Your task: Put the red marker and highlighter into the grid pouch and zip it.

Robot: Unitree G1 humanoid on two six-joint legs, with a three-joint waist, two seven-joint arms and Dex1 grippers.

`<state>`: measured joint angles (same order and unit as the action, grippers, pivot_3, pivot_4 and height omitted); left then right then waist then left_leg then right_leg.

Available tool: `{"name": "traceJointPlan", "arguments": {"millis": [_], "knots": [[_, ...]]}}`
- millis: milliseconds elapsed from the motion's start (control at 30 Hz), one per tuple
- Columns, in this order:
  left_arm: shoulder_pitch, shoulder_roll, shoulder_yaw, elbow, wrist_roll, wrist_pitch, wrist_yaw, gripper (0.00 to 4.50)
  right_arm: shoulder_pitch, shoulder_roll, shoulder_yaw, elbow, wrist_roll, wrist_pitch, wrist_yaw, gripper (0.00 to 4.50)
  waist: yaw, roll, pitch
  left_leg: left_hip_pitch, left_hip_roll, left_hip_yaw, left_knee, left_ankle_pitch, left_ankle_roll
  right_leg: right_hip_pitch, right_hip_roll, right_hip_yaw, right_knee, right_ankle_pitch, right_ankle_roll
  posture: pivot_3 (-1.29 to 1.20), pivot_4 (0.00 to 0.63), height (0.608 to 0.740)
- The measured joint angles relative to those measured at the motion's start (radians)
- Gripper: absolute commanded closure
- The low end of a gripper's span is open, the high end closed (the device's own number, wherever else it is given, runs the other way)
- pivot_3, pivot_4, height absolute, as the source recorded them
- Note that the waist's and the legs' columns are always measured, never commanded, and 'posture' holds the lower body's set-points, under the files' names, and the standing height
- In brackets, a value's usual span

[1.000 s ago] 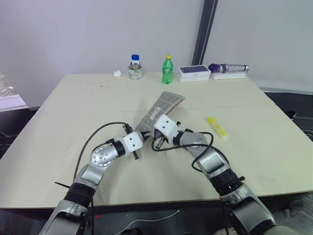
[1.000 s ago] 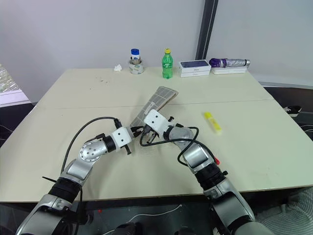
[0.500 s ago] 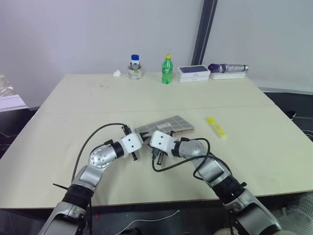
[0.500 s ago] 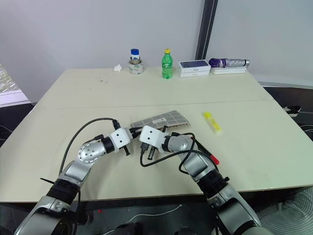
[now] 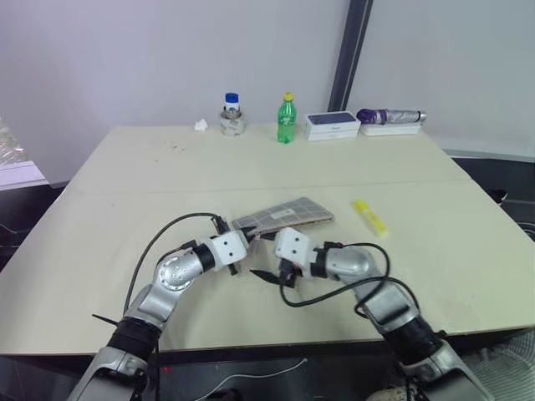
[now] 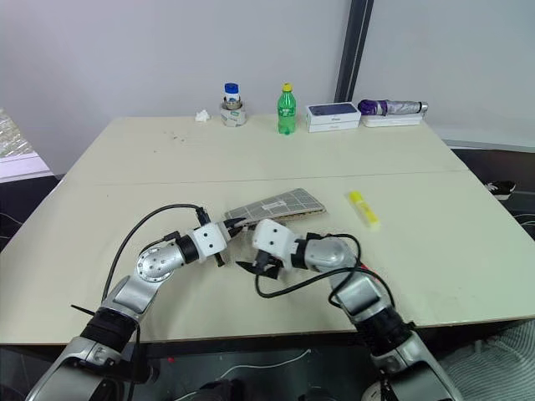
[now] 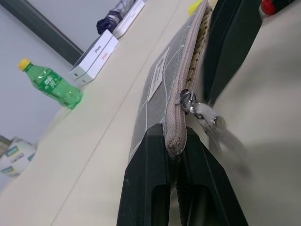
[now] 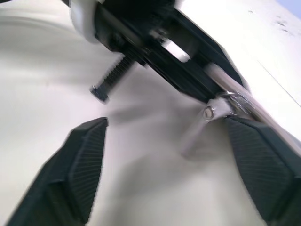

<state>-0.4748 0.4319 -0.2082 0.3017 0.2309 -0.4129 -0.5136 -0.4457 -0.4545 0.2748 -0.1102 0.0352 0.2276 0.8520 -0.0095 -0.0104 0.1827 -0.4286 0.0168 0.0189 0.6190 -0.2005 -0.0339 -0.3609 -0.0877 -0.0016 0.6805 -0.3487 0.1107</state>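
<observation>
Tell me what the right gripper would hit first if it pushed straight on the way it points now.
Probably the left gripper: it sits just ahead of the open right gripper, clamped on the grey grid-lined fabric pouch, whose dangling metal zip pull hangs nearest. Depth is uncertain.

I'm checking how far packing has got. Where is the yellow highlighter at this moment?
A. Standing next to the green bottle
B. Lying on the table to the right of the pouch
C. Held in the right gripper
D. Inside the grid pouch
B: the highlighter lies bare on the table, apart from the grid pouch, whose end the shut left gripper pinches; the right gripper stands open and empty.
</observation>
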Motion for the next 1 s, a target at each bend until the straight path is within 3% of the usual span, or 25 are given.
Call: {"name": "traceJointPlan", "arguments": {"millis": [100,267,433,600,900,1000], "knots": [[0.018,0.035,0.01,0.001,0.007,-0.03,0.022,4.5,0.108,-0.043,-0.11,-0.093,0.083,-0.002,0.007,0.65,-0.001,0.0,0.0,0.0,0.0,0.0,-0.001,0.0,0.0,0.0,0.0,0.0,0.0,0.0,0.0,0.0,0.15,0.74],[0.039,0.05,0.021,0.0,0.007,-0.048,0.04,4.5,0.288,0.003,-0.322,-0.23,0.201,0.002,-0.116,0.65,0.0,0.0,0.0,0.001,0.001,0.0,-0.001,0.0,0.0,0.001,0.0,0.0,0.0,0.0,0.0,0.0,0.15,0.74],[0.045,0.057,0.029,0.001,0.006,-0.05,0.043,4.5,0.344,-0.003,-0.433,-0.237,0.144,0.033,-0.295,0.65,0.0,0.0,0.0,0.002,0.0,0.0,0.0,0.0,0.0,0.002,0.0,0.0,0.0,0.0,0.0,0.0,0.15,0.74],[0.028,0.046,0.025,0.021,0.006,-0.056,0.042,4.5,0.162,-0.057,-0.445,-0.005,0.081,0.124,-0.394,0.65,-0.004,0.0,0.0,0.003,0.0,0.0,-0.001,0.0,0.0,0.002,0.0,0.0,0.0,0.0,0.0,0.0,0.15,0.74],[-0.002,0.038,0.015,0.038,-0.003,-0.052,0.017,4.5,-0.199,-0.129,-0.398,0.659,0.036,0.047,-0.348,0.65,0.0,0.0,0.0,0.001,0.0,0.001,-0.002,0.0,0.0,0.002,-0.001,0.0,-0.004,0.0,0.0,0.0,0.15,0.74],[0.001,0.04,0.017,0.034,-0.002,-0.047,0.017,4.5,-0.264,-0.163,-0.398,0.792,0.02,0.036,-0.33,0.65,-0.003,0.0,0.0,0.001,0.0,0.001,-0.003,0.0,0.0,0.002,0.0,0.0,-0.004,0.0,0.0,0.0,0.15,0.74]]}}
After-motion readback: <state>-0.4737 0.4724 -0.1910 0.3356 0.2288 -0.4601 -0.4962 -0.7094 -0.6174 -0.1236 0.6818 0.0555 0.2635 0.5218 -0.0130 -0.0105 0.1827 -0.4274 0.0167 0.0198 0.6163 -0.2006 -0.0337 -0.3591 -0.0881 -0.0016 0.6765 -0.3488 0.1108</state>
